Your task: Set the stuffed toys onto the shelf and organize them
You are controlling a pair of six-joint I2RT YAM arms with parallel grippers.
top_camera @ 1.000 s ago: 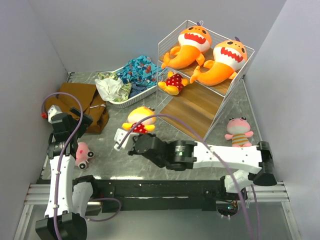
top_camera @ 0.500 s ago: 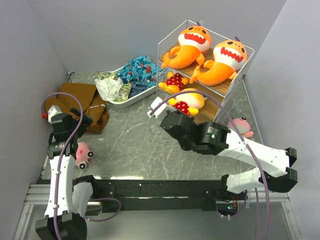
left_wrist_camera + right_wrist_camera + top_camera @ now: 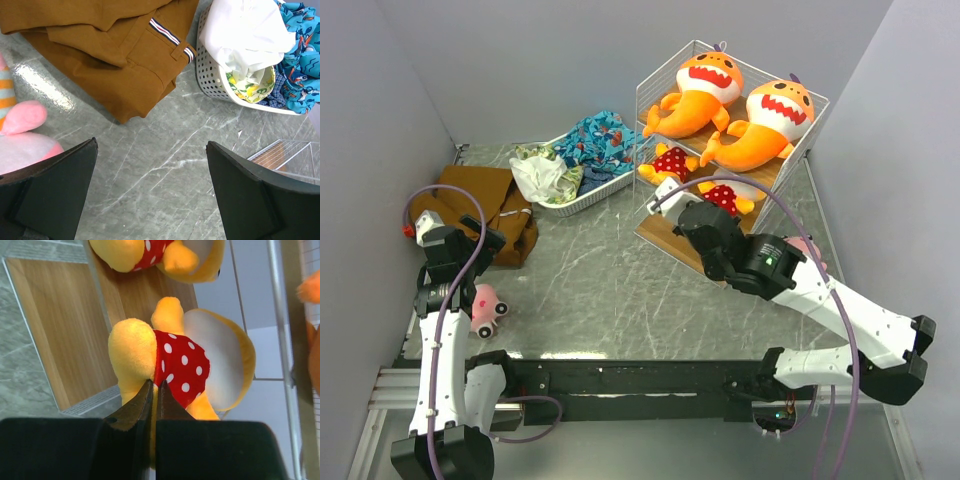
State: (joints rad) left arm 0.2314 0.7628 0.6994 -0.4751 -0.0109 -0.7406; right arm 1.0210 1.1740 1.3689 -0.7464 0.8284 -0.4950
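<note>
While the left tool [image 3: 151, 150] hangs with its fingers spread wide over bare worktop [image 3: 600, 285], gripping and touching nothing, one small pink striped plush [image 3: 485, 308] lies just beside it at the near left. Right tool [image 3: 155, 390]: fingers pressed together, pinching the red polka-dot dress of a yellow-headed doll [image 3: 180, 365] at its lower hem; arm reached out to the shelf [image 3: 663, 232]. Held doll: inside the front of the shelf, over the wooden planks below the top tier; whether it rests on the wood cannot be told. Second pink striped plush [image 3: 810, 248]: on the worktop at the right foot of the shelf, mostly hidden behind the right arm. Brown cloth [image 3: 485, 205]: folded, mid left of the worktop, beyond the left tool. Second yellow-headed doll [image 3: 668, 163]: lying on a plank tier, just beside the held one and farther back. White oval basket [image 3: 570, 207]: left of the shelf, holding blue and green patterned clothes [image 3: 600, 140]. Two orange shark plushes [image 3: 705, 85] [image 3: 770, 120]: side by side on the top tier, farthest back, mouths upward.
</note>
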